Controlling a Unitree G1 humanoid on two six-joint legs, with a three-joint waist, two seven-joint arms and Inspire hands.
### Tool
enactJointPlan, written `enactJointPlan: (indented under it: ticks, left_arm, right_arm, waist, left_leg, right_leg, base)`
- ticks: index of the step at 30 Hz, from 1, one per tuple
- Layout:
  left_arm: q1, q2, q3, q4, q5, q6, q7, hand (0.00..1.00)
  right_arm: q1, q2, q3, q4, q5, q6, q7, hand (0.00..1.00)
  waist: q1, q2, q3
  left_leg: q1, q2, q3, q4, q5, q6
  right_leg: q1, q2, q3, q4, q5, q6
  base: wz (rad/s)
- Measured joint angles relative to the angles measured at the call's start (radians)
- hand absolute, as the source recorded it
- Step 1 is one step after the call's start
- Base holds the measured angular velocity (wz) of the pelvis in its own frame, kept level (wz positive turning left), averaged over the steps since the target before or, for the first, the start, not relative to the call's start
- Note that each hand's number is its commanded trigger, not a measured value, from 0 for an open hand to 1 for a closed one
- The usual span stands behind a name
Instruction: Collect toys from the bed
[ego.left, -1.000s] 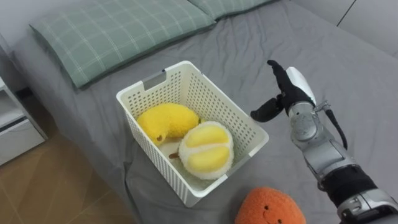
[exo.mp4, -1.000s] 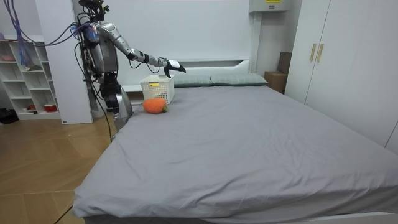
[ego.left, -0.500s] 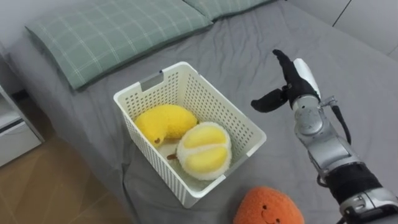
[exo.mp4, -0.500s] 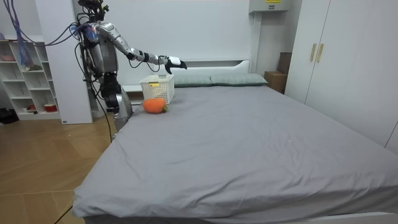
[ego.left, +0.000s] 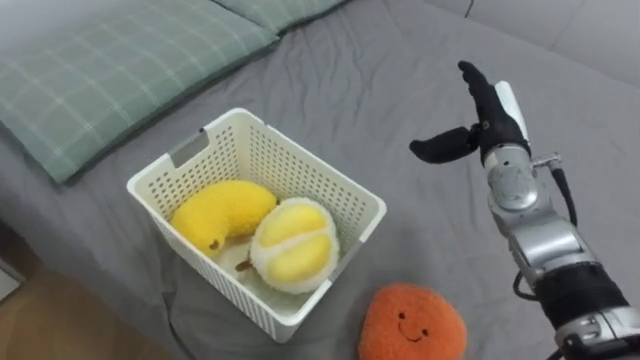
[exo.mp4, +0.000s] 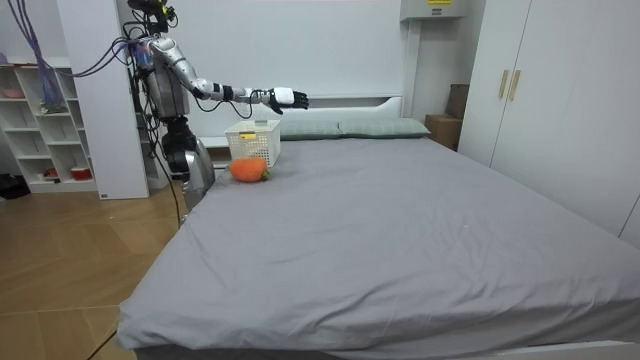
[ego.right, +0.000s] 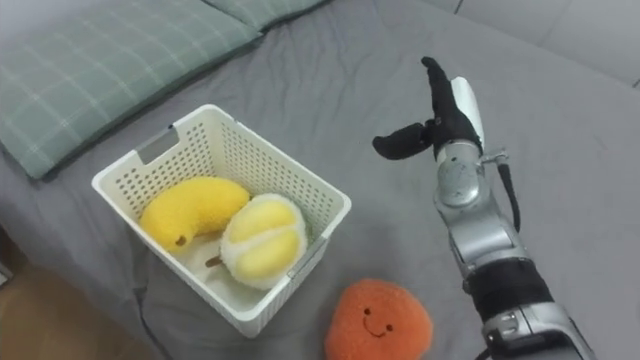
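Observation:
A white plastic basket (ego.left: 340, 190) (ego.right: 150, 150) (exo.mp4: 252, 142) stands on the grey bed (ego.left: 400, 80) near its corner. Inside lie a yellow banana plush (ego.left: 222, 213) (ego.right: 190, 212) and a round yellow-and-white fruit plush (ego.left: 293, 243) (ego.right: 260, 239). An orange plush with a smiling face (ego.left: 410, 323) (ego.right: 378, 323) (exo.mp4: 248, 169) lies on the bed just in front of the basket. My right hand (ego.left: 480, 125) (ego.right: 440, 125) (exo.mp4: 283, 98) hovers open above the bed to the right of the basket, fingers straight, thumb out, holding nothing.
Green checked pillows (ego.left: 110, 70) (ego.right: 100, 60) lie at the head of the bed behind the basket. I stand at the bed's corner beside a white shelf unit (exo.mp4: 45, 125). White wardrobes (exo.mp4: 540, 90) line the room view's right. Wooden floor (exo.mp4: 70, 270) surrounds the bed.
My right arm has risen and stretched further out over the bed, hand still open. The head camera has turned, so the basket sits lower left and more of the orange plush shows.

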Motion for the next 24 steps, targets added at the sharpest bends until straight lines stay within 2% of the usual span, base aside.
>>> enactJointPlan:
  ticks: [1, 4, 6, 8, 10, 14, 16, 17, 21, 23, 24]
  left_arm:
    - [0.004, -0.002, -0.001, 0.011, 0.002, 0.001, 0.006, 0.00]
    - [0.001, -0.007, -0.012, 0.009, 0.016, 0.001, 0.008, 0.00]
    - [-0.006, -0.007, -0.032, 0.007, 0.016, 0.000, 0.008, 0.00]
    - [-0.019, -0.008, -0.045, 0.007, 0.017, -0.012, 0.008, 0.00]
    - [-0.039, -0.008, -0.053, 0.007, 0.016, -0.039, 0.012, 0.00]
    - [-0.067, -0.015, -0.084, 0.007, 0.015, -0.047, 0.016, 0.00]
    - [-0.083, -0.020, -0.104, 0.009, 0.014, -0.047, 0.015, 0.00]
    - [-0.093, -0.024, -0.116, 0.009, 0.014, -0.048, 0.015, 0.00]
    - [-0.101, -0.046, -0.118, 0.010, 0.013, -0.053, 0.016, 0.00]
    - [-0.101, -0.049, -0.119, 0.010, 0.002, -0.064, 0.016, 0.00]
    - [-0.101, -0.049, -0.118, 0.011, -0.021, -0.065, 0.017, 0.00]
  right_arm:
    - [0.027, 0.000, -0.001, -0.001, 0.003, 0.000, 0.003, 0.00]
    - [0.102, -0.001, -0.008, -0.041, 0.017, 0.001, 0.038, 0.00]
    - [0.147, 0.003, -0.006, -0.060, 0.027, 0.002, 0.067, 0.00]
    - [0.173, 0.005, -0.004, -0.063, 0.036, 0.002, 0.103, 0.00]
    - [0.185, 0.006, -0.003, -0.066, 0.035, 0.001, 0.142, 0.00]
    - [0.196, 0.007, 0.040, -0.064, 0.027, 0.001, 0.206, 0.00]
    - [0.221, 0.012, 0.074, -0.060, 0.013, 0.001, 0.239, 0.00]
    - [0.245, 0.029, 0.084, -0.055, -0.020, 0.008, 0.264, 0.00]
    - [0.299, 0.074, 0.139, -0.020, -0.118, 0.024, 0.343, 0.00]
    - [0.322, 0.080, 0.161, -0.004, -0.153, 0.037, 0.389, 0.00]
    - [0.331, 0.083, 0.170, -0.004, -0.171, 0.050, 0.413, 0.00]
  waist:
    - [-0.009, 0.004, -0.0036]
    - [-0.051, 0.012, -0.0041]
    - [-0.067, 0.020, -0.0056]
    - [-0.074, 0.026, -0.0083]
    - [-0.095, 0.027, -0.0086]
    - [-0.103, 0.025, -0.0086]
    - [-0.111, 0.023, -0.0087]
    - [-0.112, 0.020, -0.0095]
    - [-0.113, 0.023, -0.0058]
    - [-0.108, 0.019, -0.0014]
    - [-0.102, 0.016, 0.0033]
  left_leg:
    - [0.003, 0.002, 0.011, -0.004, -0.002, 0.002]
    - [0.006, 0.005, 0.030, -0.008, -0.004, 0.005]
    - [0.014, 0.008, 0.043, -0.012, -0.007, 0.006]
    - [0.019, 0.014, 0.062, -0.016, -0.009, 0.005]
    - [0.019, 0.019, 0.078, -0.018, -0.010, 0.003]
    - [0.037, 0.031, 0.115, -0.030, -0.013, 0.000]
    - [0.037, 0.032, 0.113, -0.031, -0.014, -0.001]
    - [0.037, 0.033, 0.113, -0.032, -0.015, -0.001]
    - [0.037, 0.033, 0.116, -0.035, -0.020, -0.001]
    - [0.036, 0.033, 0.115, -0.036, -0.021, -0.001]
    - [0.034, 0.033, 0.115, -0.035, -0.022, -0.001]
  right_leg:
    - [0.001, 0.001, 0.012, 0.000, 0.000, 0.000]
    - [-0.003, 0.002, 0.037, 0.000, 0.001, 0.002]
    - [-0.002, 0.002, 0.050, 0.003, 0.001, 0.002]
    - [-0.006, 0.006, 0.070, 0.004, 0.003, 0.001]
    - [-0.014, 0.011, 0.089, 0.006, 0.004, -0.001]
    - [-0.019, 0.021, 0.121, 0.003, 0.011, -0.006]
    - [-0.017, 0.022, 0.117, 0.001, 0.011, -0.006]
    - [-0.018, 0.023, 0.118, 0.001, 0.011, -0.006]
    - [-0.022, 0.025, 0.134, -0.001, 0.011, -0.006]
    - [-0.023, 0.026, 0.137, -0.002, 0.011, -0.005]
    - [-0.026, 0.026, 0.139, -0.002, 0.010, -0.005]
  base:
    - [-0.23]
    - [-0.18]
    - [-0.25]
    - [-0.31]
    - [-0.26]
    - [-0.26]
    - [-0.07]
    - [0.00]
    - [-0.06]
    - [0.00]
    - [-0.04]
